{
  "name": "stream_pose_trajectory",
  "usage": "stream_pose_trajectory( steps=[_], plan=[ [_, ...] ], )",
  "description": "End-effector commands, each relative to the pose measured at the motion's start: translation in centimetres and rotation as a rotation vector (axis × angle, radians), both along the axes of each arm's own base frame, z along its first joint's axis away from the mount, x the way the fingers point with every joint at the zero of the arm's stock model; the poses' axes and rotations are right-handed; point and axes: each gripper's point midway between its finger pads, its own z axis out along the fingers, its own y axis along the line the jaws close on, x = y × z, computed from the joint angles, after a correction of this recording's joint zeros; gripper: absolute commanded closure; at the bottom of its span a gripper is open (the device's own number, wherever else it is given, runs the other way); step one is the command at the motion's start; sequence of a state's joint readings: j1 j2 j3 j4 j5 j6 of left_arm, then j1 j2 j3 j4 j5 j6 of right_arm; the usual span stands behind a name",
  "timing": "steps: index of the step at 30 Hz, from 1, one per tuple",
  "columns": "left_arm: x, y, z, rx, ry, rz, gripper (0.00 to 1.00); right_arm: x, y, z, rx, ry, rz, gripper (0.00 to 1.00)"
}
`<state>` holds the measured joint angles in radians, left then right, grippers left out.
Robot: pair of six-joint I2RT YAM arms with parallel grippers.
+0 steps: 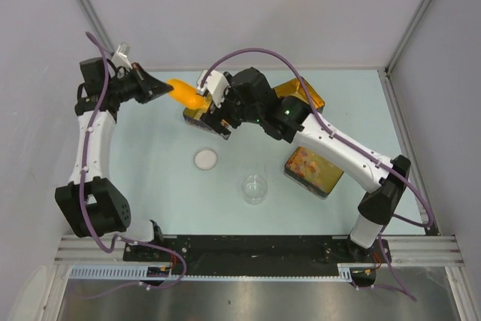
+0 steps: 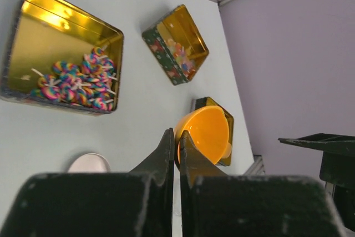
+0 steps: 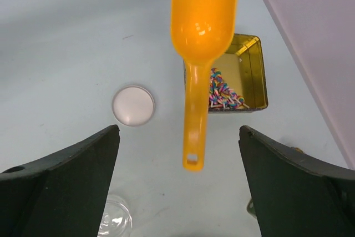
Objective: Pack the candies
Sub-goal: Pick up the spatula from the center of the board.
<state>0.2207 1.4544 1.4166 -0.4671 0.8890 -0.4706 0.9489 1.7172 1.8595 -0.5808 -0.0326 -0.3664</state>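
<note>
Candies (image 3: 223, 91) are lying heaped in a gold tin (image 3: 249, 59) just beyond the orange scoop (image 3: 202, 20), which my left gripper (image 2: 176, 134) is pinching by its bowl rim. My right gripper (image 3: 178, 131) is gaping around the handle. I'm worrying that an off-centre close will knock the scoop loose.

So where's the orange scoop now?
Top view: the orange scoop hangs over the table, far left-centre, pinched in the left gripper, handle pointing toward the open right gripper.
</note>
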Motion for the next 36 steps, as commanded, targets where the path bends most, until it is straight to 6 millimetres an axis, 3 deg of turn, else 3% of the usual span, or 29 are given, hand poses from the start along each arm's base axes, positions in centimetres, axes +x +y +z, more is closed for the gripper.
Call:
stream_pose_trajectory(
  steps=[1, 2, 8, 18, 21, 22, 28, 30, 31, 33, 34, 36],
  plan=[
    [-1.5, -3.4, 2.4, -0.172, -0.007, -0.115, 1.00, -0.1, 1.8, 1.9, 0.069, -0.026, 0.043, 0.07],
    [-2.0, -4.0, 1.6, -0.188, 0.016, -0.129, 1.00, 0.3, 1.8, 1.8, 0.069, -0.030, 0.040, 0.10],
    [-3.3, -5.5, 1.9, -0.299, 0.012, -0.191, 1.00, 1.4, 1.6, 0.4, 0.043, -0.040, 0.016, 0.23],
    [-3.7, -5.6, 2.8, -0.305, -0.028, -0.201, 1.00, 3.3, -0.9, -1.2, -0.004, -0.114, -0.120, 0.25],
    [-3.8, -5.6, 2.8, -0.305, -0.030, -0.199, 1.00, 3.4, -0.9, -1.5, -0.005, -0.118, -0.120, 0.44],
    [-3.7, -5.6, 2.8, -0.304, -0.030, -0.198, 1.00, 3.4, -0.9, -1.6, -0.006, -0.117, -0.120, 0.56],
    [-3.8, -5.6, 2.5, -0.299, -0.033, -0.198, 0.99, 3.4, -0.8, -0.8, 0.001, -0.123, -0.115, 0.87],
    [-3.9, -5.5, 2.6, -0.294, -0.042, -0.196, 0.88, 3.2, -0.9, -0.7, -0.003, -0.119, -0.112, 0.92],
    [-4.0, -5.6, 2.7, -0.291, -0.049, -0.205, 0.71, 3.1, -0.9, -0.6, -0.005, -0.121, -0.107, 0.95],
    [-4.1, -5.6, 2.8, -0.282, -0.061, -0.211, 0.56, 2.5, -1.0, -0.6, -0.016, -0.111, -0.086, 0.98],
    [-4.2, -5.6, 3.0, -0.265, -0.082, -0.223, 0.42, 2.3, -1.1, -0.6, -0.018, -0.107, -0.080, 0.99],
    [-4.3, -5.6, 3.2, -0.245, -0.100, -0.237, 0.31, 1.1, -1.6, -0.3, -0.022, -0.085, -0.041, 0.99]
  ],
)
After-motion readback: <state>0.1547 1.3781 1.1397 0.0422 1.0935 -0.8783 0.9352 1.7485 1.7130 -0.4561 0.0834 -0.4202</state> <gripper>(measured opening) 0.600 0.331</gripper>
